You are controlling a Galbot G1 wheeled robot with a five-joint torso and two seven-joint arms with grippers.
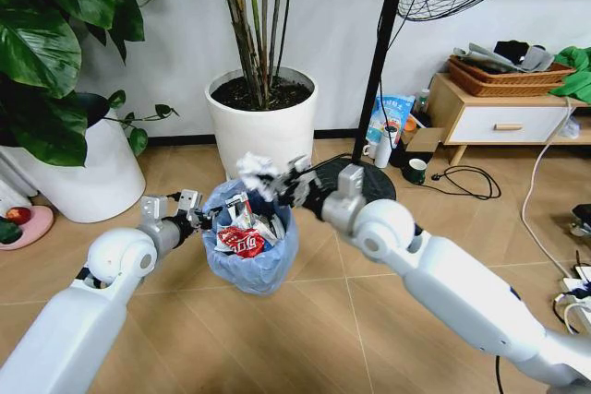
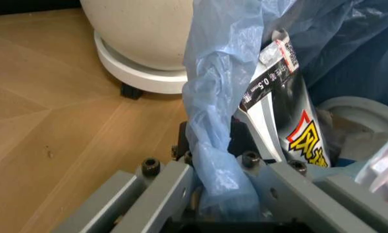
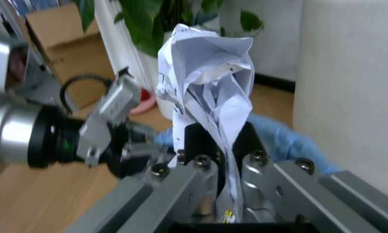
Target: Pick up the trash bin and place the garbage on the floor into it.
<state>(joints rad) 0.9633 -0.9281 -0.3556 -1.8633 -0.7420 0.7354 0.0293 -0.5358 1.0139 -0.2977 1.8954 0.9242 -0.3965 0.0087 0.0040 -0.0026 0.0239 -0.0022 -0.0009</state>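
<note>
Left tool [image 1: 205, 217] pinches trash bin [image 1: 251, 269] rim, crinkly blue liner; right tool [image 1: 282, 184] holds crumpled white paper [image 1: 258, 173] above.

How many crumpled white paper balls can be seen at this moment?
1. A crumpled white paper ball is pinched in the right gripper just above the trash bin, whose rim the left gripper grips. More may lie hidden under the wrappers inside.

Blue-lined trash bin [image 1: 251, 260] w/ wrappers; crumpled paper ball [image 1: 259, 173] above rim.
</note>
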